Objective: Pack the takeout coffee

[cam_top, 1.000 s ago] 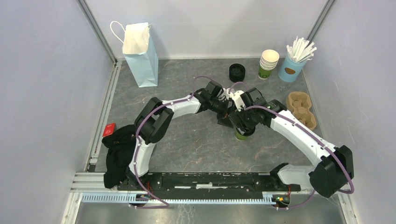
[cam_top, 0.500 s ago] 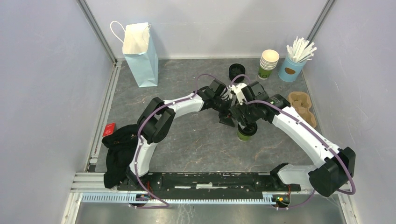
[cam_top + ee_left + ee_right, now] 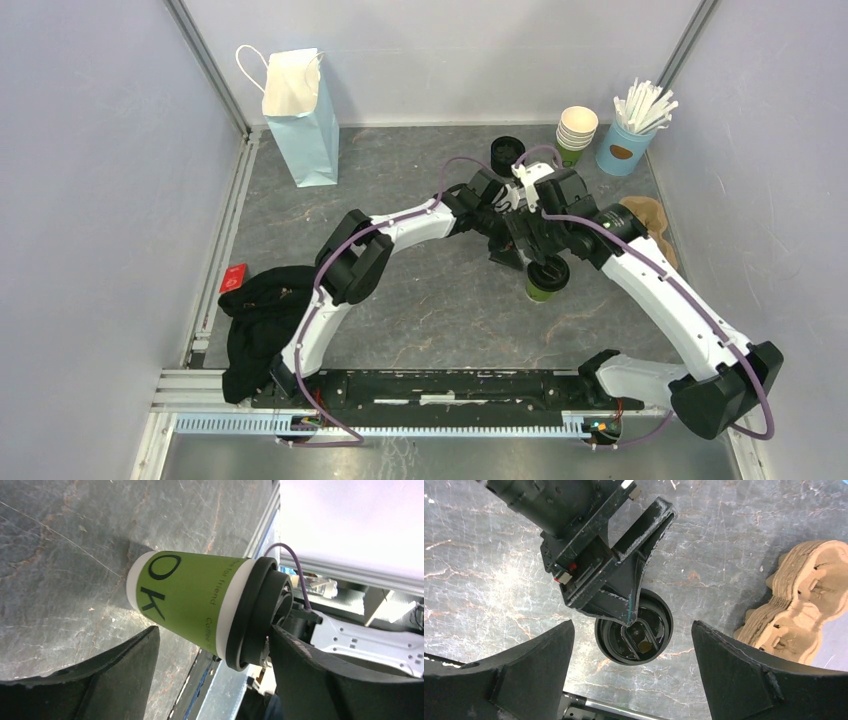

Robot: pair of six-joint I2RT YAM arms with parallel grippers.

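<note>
One takeout coffee cup (image 3: 546, 279), with a green body, pale upper band and black lid, stands upright on the grey table. The left wrist view shows its side with "OK" printed on it (image 3: 185, 592). The right wrist view shows its lid from above (image 3: 634, 636). My left gripper (image 3: 512, 254) is open just left of the cup, its fingers (image 3: 125, 665) wide apart and off it. My right gripper (image 3: 536, 238) is open above the cup, its fingers (image 3: 534, 670) well clear on both sides. No second lidded cup is in view.
A stack of brown pulp cup carriers (image 3: 652, 228) lies right of the cup. At the back are lidless cups (image 3: 574, 136), loose black lids (image 3: 508, 153) and a blue straw holder (image 3: 628, 140). A pale blue paper bag (image 3: 300, 118) stands back left. A black cloth (image 3: 255, 325) lies near left.
Both arms have moved a little to the right. The right gripper no longer covers the cup, so the lid now shows. The cup stands a little further right.
</note>
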